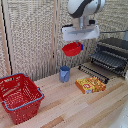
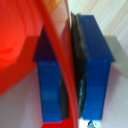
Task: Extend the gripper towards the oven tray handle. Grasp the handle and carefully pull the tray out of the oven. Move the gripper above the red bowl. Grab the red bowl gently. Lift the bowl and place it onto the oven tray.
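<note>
The red bowl (image 1: 72, 49) hangs in the air above the table, held by its rim. My gripper (image 1: 80, 46) is shut on that rim, below the white hand. In the wrist view the bowl's thin red wall (image 2: 65, 70) runs between the two blue fingers (image 2: 95, 65), which press on it from both sides. The oven (image 1: 116, 50) stands at the exterior view's right with its front open. Its tray (image 1: 106, 62), a dark wire rack, sticks out of the oven toward the table. The bowl is to the left of the tray and higher than it.
A blue cup (image 1: 65, 74) stands on the wooden table (image 1: 70, 107) below the bowl. A yellow-orange box (image 1: 90, 84) lies in front of the tray. A big red mesh basket (image 1: 19, 97) sits at the exterior view's left. A slatted screen stands behind.
</note>
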{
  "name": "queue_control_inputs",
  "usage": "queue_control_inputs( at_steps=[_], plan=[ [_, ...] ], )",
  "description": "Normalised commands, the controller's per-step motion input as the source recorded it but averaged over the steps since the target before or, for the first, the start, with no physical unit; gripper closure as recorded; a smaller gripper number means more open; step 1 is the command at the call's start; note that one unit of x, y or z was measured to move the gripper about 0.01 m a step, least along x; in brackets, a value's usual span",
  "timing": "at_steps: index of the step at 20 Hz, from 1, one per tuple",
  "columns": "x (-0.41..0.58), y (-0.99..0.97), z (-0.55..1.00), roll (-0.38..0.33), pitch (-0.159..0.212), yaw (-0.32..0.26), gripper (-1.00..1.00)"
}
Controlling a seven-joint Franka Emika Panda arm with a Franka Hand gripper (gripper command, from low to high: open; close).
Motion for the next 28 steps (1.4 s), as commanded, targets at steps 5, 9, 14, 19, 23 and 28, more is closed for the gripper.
queue_control_inputs(
  at_steps=[5,9,14,19,23,28],
  plan=[
    [0.115,-0.94,0.09,0.063,-0.06,-0.048,1.0],
    [0.133,-0.88,0.02,0.038,-0.079,-0.083,1.0],
    [0.156,-0.87,0.0,0.016,-0.09,-0.101,1.0],
    [0.155,-0.91,0.0,0.015,-0.079,-0.086,1.0],
    [0.056,-0.84,0.05,0.009,-0.012,-0.121,1.0],
    [0.06,-0.49,-0.05,0.001,-0.015,-0.26,1.0]
  ],
)
